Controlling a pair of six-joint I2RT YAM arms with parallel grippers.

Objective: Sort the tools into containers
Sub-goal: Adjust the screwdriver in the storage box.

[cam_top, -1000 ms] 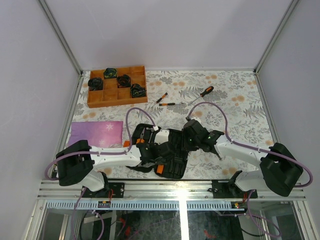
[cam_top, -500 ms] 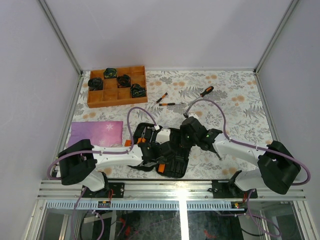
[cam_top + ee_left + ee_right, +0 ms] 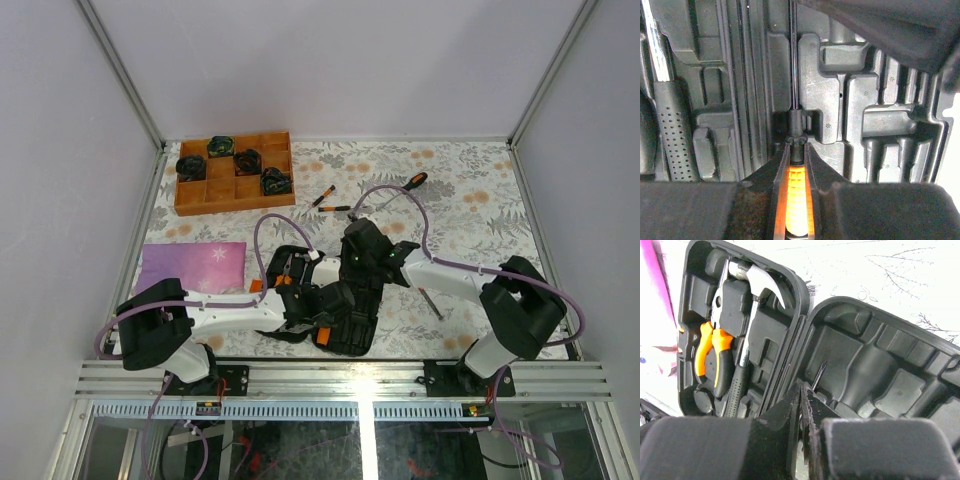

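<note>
The black tool case (image 3: 292, 254) lies open near the front edge. My left gripper (image 3: 796, 147) is shut on an orange-handled screwdriver (image 3: 796, 200); its shaft (image 3: 794, 65) lies along a moulded slot. My right gripper (image 3: 802, 386) hangs over the same half of the case (image 3: 875, 365), jaws shut. A screwdriver tip (image 3: 821, 370) pokes out just beside its fingertips; I cannot tell whether it is pinched. A hammer (image 3: 747, 340) and orange pliers (image 3: 712, 350) sit in their slots. Three screwdrivers (image 3: 322, 196) (image 3: 336, 208) (image 3: 408, 185) lie on the table behind the case.
A brown wooden tray (image 3: 236, 195) with several dark items stands at the back left. A purple cloth (image 3: 192, 266) lies left of the case. A thin dark rod (image 3: 430, 301) rests on the table under the right arm. Frame posts stand at the table's corners.
My right gripper has swung left and away from me, over the case, and its jaws have closed. The left gripper stays shut on the orange handle in the same place.
</note>
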